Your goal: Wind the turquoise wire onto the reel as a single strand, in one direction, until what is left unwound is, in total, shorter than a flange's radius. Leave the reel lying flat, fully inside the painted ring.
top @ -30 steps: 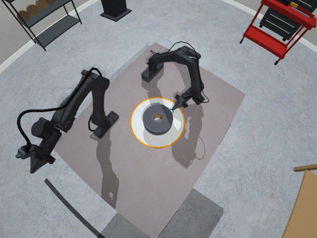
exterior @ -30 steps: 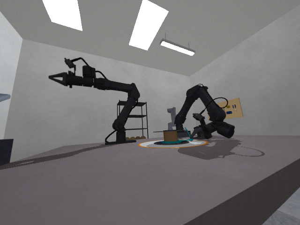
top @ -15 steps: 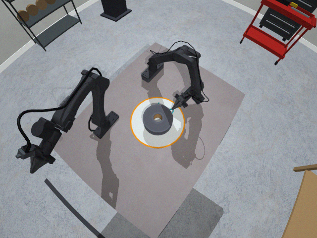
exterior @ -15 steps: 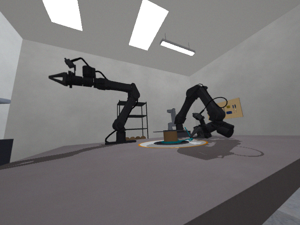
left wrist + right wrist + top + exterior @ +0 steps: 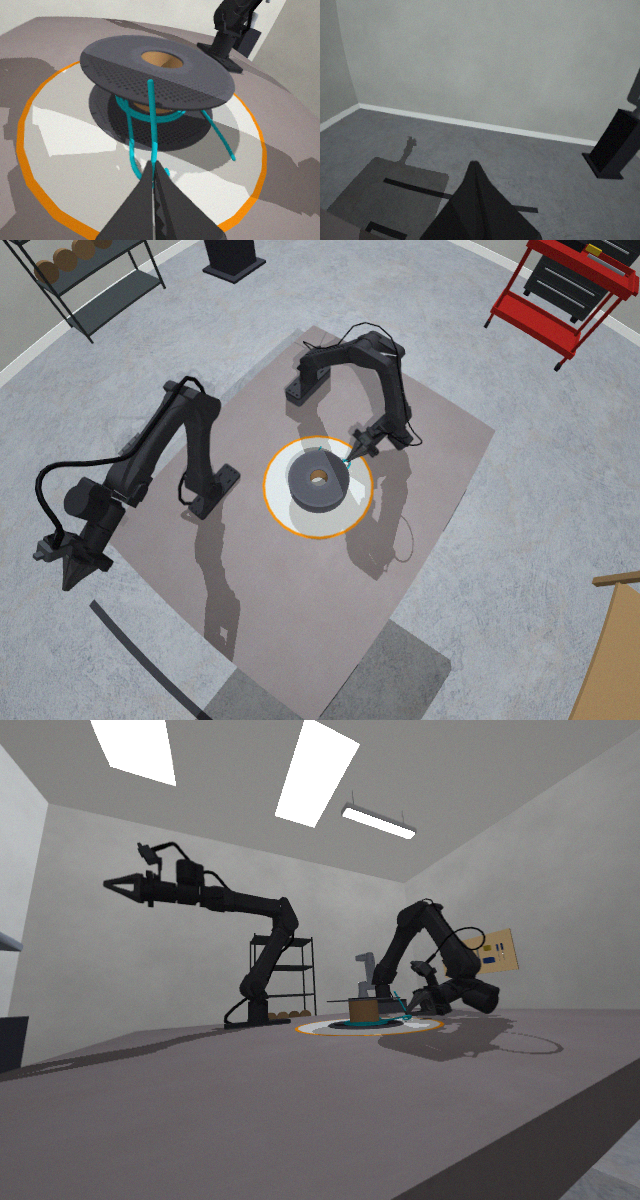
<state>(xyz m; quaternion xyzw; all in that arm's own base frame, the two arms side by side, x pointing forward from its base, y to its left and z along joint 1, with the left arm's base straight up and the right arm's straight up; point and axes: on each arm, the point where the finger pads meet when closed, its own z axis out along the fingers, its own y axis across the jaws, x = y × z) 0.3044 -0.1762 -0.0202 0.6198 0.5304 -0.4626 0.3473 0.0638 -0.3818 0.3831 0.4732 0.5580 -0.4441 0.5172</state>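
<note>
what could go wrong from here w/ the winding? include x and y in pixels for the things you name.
The left gripper (image 5: 346, 461) (image 5: 408, 1013) (image 5: 152, 165) pinches the turquoise wire (image 5: 399, 1001) (image 5: 153, 120) with a stub sticking up past the fingertips, so the stub might catch the reel's upper flange (image 5: 313, 467) (image 5: 336, 1000) (image 5: 117, 52).

Another loose end pokes out from between the flanges; further turns may snag or cross it.

The right gripper (image 5: 66, 587) (image 5: 105, 883) (image 5: 473, 165) is away from the reel, so a hard pull could drag it toward the painted ring (image 5: 264, 486) (image 5: 369, 1035) (image 5: 21, 132).

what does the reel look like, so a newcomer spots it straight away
On the grey-brown table, find the white circle with the orange rim. Inside it lies the reel: two dark grey discs around a tan core. Unlike the black arms nearby, it is round, with turquoise wire between its discs.
</note>
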